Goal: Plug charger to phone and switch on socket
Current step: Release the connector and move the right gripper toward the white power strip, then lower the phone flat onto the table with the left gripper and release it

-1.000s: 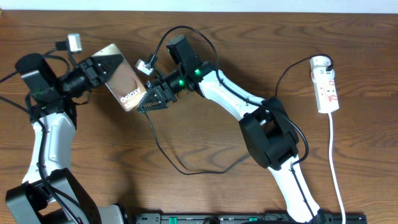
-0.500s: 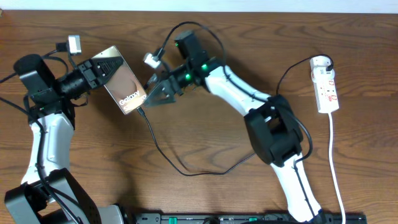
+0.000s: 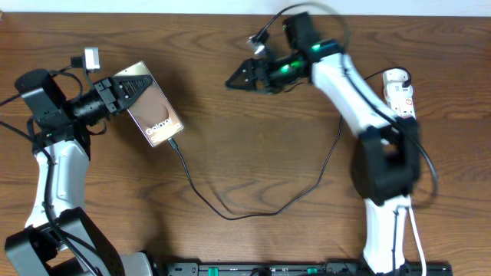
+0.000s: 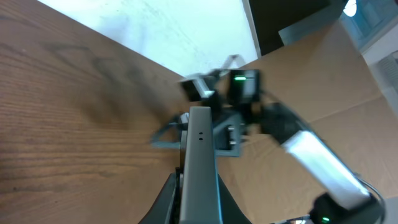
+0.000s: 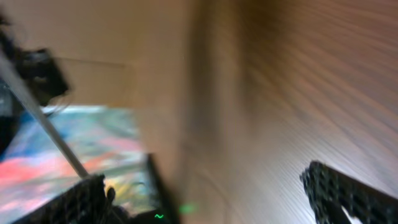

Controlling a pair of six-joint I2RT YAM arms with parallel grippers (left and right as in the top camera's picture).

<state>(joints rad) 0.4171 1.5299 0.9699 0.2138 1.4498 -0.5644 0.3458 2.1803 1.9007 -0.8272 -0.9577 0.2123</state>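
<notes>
Phone (image 3: 153, 109) runs upper-left to lower-right, charger (image 3: 230, 215) apparently plugged at lower end.

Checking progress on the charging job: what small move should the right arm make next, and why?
Probably swing the right arm toward the socket to reach its switch: the charger looks seated in the phone held in the left jaws, and the right jaws are open and empty.

The phone (image 4: 199, 155) stands edge-on, clamped in the pincer (image 4: 198, 191) above the wooden desk (image 4: 68, 130); a blurred arm (image 4: 314, 158) shows beyond.
</notes>
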